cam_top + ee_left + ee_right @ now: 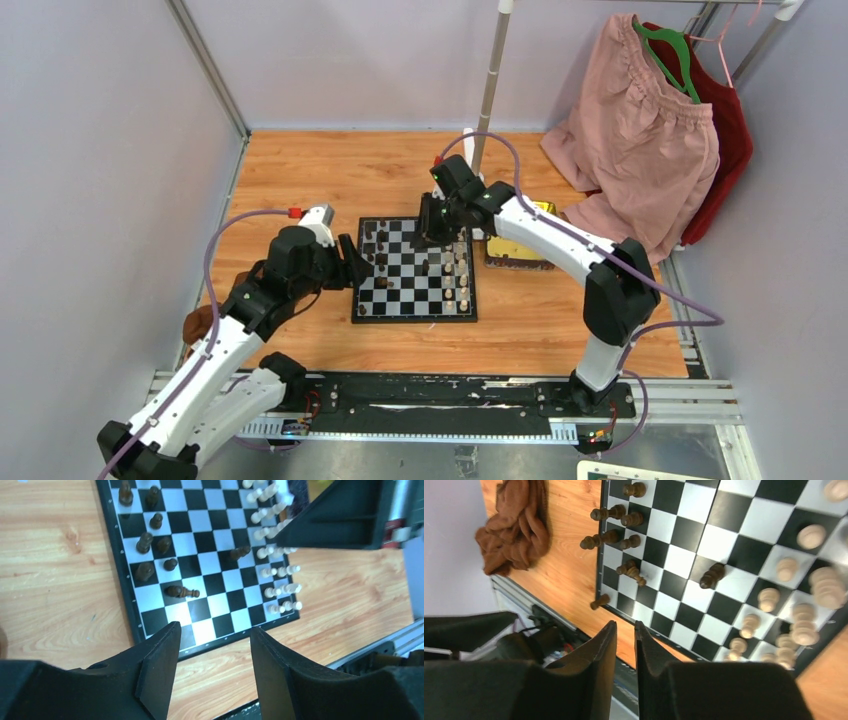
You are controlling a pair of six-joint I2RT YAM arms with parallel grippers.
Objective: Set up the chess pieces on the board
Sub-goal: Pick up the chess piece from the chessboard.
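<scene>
The chessboard (pixel 400 295) lies flat in the middle of the desk (pixel 300 170), a little nearer the near edge than the far one. The dark pieces (pixel 375 245) stand loosely along the board's left edge, and the cream pieces (pixel 462 275) fill two files along its right edge. A toppled dark piece (pixel 181 591) lies on its side a few squares in from the left rim. A lone dark piece (pixel 239 553) stands mid-board, close to the cream files. A stray dark piece (pixel 600 601) lies on the wood beside the rim at the board's near-left corner. The left gripper (pixel 352 262) hovers at the board's left edge; its fingers (pixel 160 670) stand well apart with nothing between them. The right gripper (pixel 435 232) hangs over the board's far edge, and its fingers (pixel 606 650) are drawn to a narrow slit with nothing in it. A gold tray (pixel 520 255) sits just beside the board's far-right corner, partly under the right arm. A brown cloth (pixel 200 322) is bunched at the desk's left edge. A pink garment (pixel 640 130) and a red garment (pixel 728 130) hang over the far-right corner.
</scene>
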